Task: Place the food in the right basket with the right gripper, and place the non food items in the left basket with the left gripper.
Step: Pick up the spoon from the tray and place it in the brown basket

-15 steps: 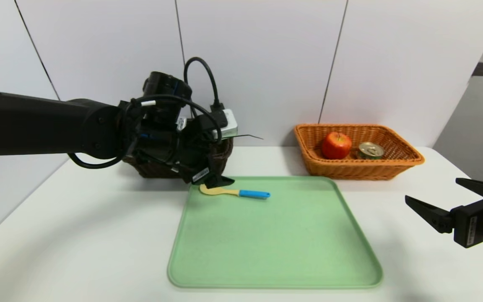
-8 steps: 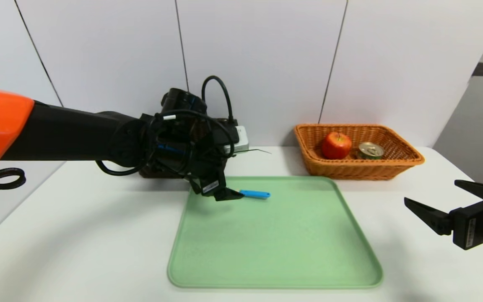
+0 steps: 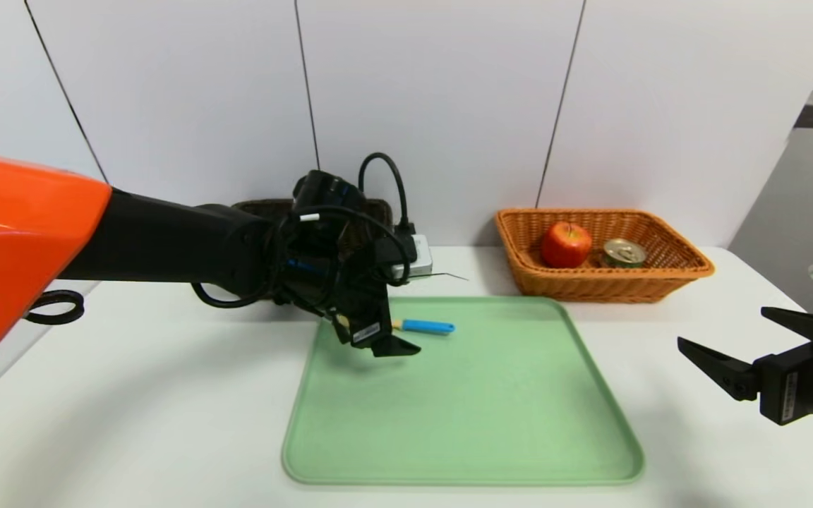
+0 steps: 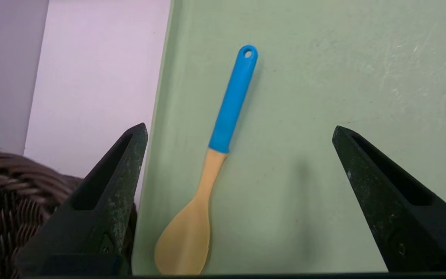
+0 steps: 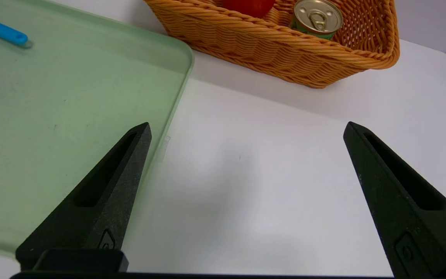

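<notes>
Right gripper (image 5: pixel 242 131) with jaws spread wide above white table (image 5: pixel 269 162). Beside it, green tray (image 5: pixel 52 108); beyond the tray, orange basket (image 5: pixel 269 54) holding a can (image 5: pixel 318 17).

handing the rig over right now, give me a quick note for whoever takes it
Left gripper: open, over the spoon, not gripping it.
Right gripper: open, empty, idle over the table's right side.
Spoon lies flat near the tray's far left corner.
Done: apple and can are in the right basket.
Left: grip the spoon with the left gripper and put it in the left basket.
</notes>
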`<move>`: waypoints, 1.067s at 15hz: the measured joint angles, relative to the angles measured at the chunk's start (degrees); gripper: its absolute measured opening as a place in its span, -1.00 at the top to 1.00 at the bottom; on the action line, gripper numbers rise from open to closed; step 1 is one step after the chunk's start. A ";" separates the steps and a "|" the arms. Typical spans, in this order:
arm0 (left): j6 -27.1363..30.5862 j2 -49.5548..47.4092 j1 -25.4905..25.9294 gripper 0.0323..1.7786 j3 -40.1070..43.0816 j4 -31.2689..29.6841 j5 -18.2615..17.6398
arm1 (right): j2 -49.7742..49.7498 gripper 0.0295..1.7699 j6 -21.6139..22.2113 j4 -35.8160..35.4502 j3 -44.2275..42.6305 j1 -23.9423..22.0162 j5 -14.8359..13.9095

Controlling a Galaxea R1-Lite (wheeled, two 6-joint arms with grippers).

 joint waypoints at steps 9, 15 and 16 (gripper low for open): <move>2.21 4.55 -0.23 -0.90 -1.43 -0.02 0.74 | 0.20 -0.93 0.00 0.06 0.02 0.00 0.55; 2.26 6.39 0.29 -0.90 -2.67 0.02 2.21 | 0.50 -0.93 0.00 0.04 0.02 0.00 1.35; 2.26 6.45 0.57 -0.90 -2.84 0.71 2.86 | 0.52 -0.93 0.00 0.04 0.06 0.00 1.37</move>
